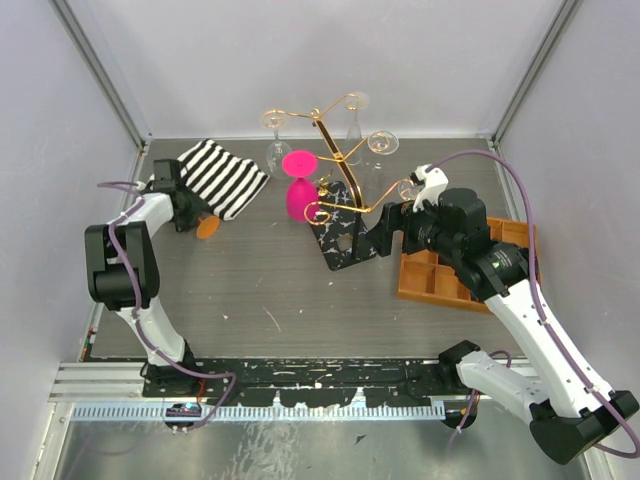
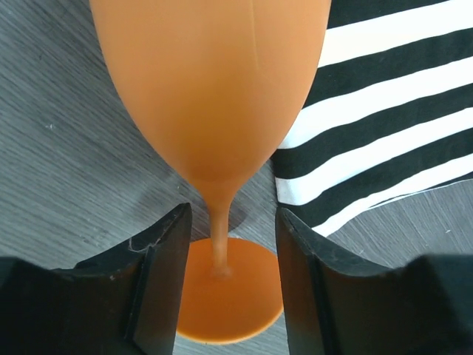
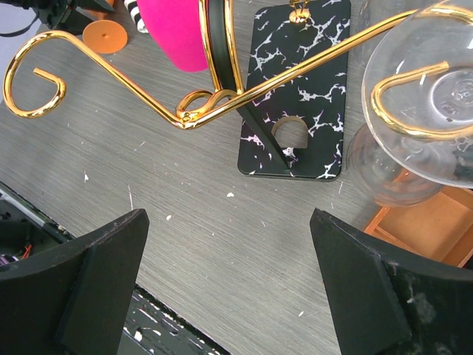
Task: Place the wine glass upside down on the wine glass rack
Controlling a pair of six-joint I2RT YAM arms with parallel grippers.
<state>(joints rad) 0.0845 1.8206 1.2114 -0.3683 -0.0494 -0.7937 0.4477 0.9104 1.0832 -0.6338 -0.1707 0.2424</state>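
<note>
An orange wine glass appears to stand on its foot beside a striped cloth; only the foot shows in the top view. My left gripper is open, with a finger on each side of the stem and gaps on both sides. The gold wire rack stands mid-table on its black marbled base. It carries a pink glass and several clear glasses upside down. My right gripper is open and empty, high over the table just in front of the base.
The black-and-white striped cloth lies at the back left, close beside the orange glass. An orange compartment tray sits at the right under my right arm. A clear glass hangs on the rack arm nearest my right gripper.
</note>
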